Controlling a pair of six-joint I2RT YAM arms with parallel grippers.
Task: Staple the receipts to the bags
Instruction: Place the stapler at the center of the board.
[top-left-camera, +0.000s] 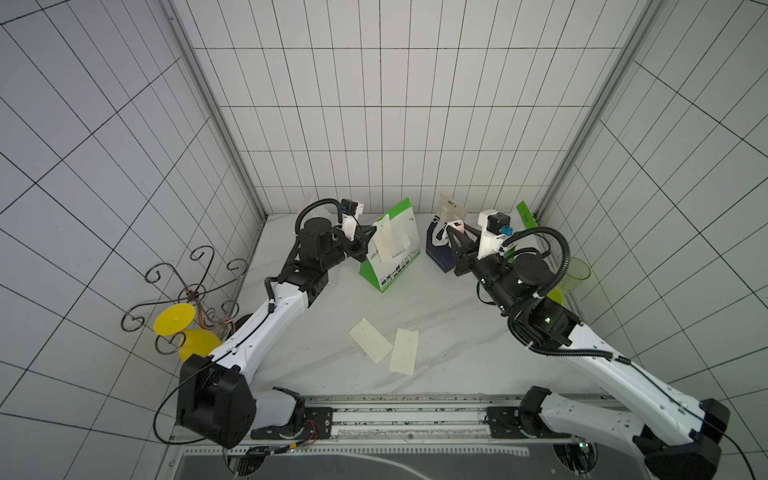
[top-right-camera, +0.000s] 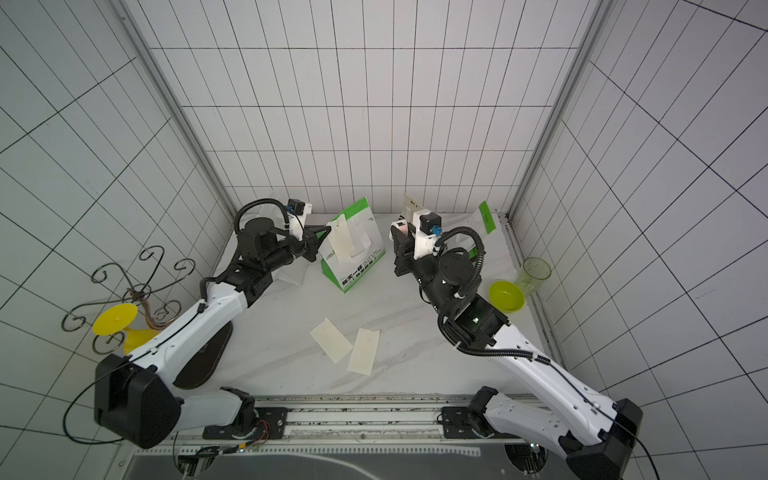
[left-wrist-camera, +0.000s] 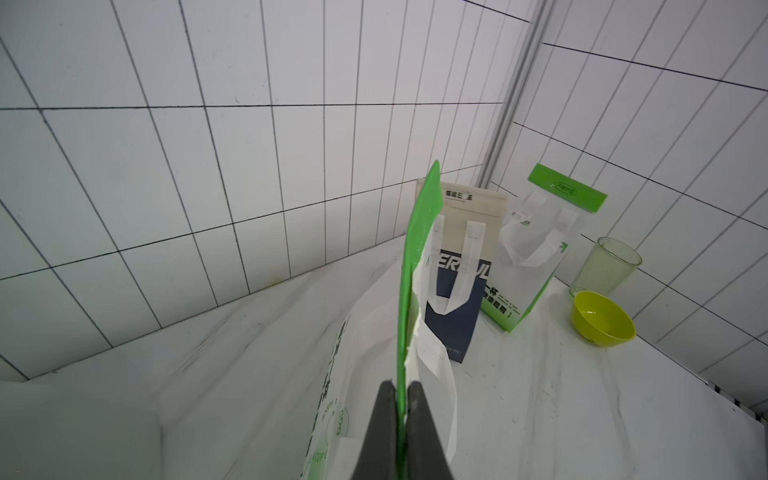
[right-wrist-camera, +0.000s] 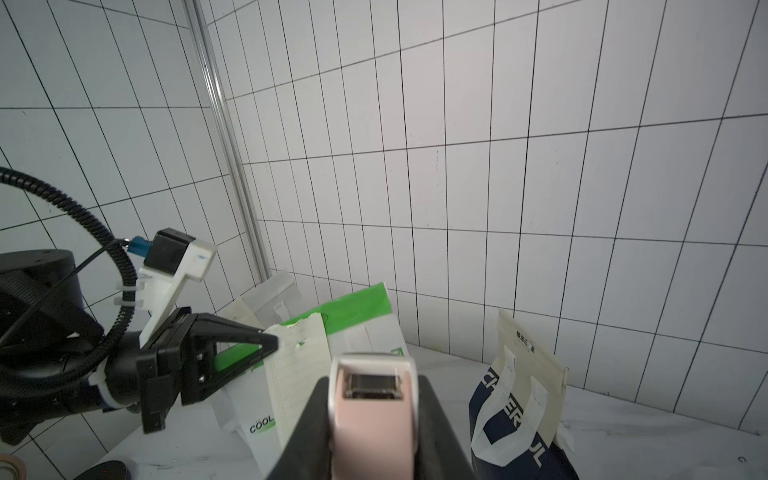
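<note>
The near middle of the table (top-left-camera: 457, 332) lies open, with only two flat receipts (top-left-camera: 370, 338) on it. At the far side a narrow gap separates the green-and-white bag (top-left-camera: 395, 268) from the navy bag (top-left-camera: 436, 257). A bowl (top-right-camera: 506, 296) and a cup (top-right-camera: 534, 272) crowd the right edge.

At frame centre the green-and-white bag (top-left-camera: 397, 272) is smooth paper with a slight sheen. Below it, the receipts (top-left-camera: 370, 345) are thin matt cream paper. The navy bag (left-wrist-camera: 451, 332) is matt paper. The pink stapler (right-wrist-camera: 372, 424) looks like satin plastic with a shiny metal mouth. The table (top-left-camera: 453, 328) is smooth, marble-patterned. At right, the cup (left-wrist-camera: 604, 266) is translucent plastic, the bowl (left-wrist-camera: 602, 320) glossy plastic
</note>
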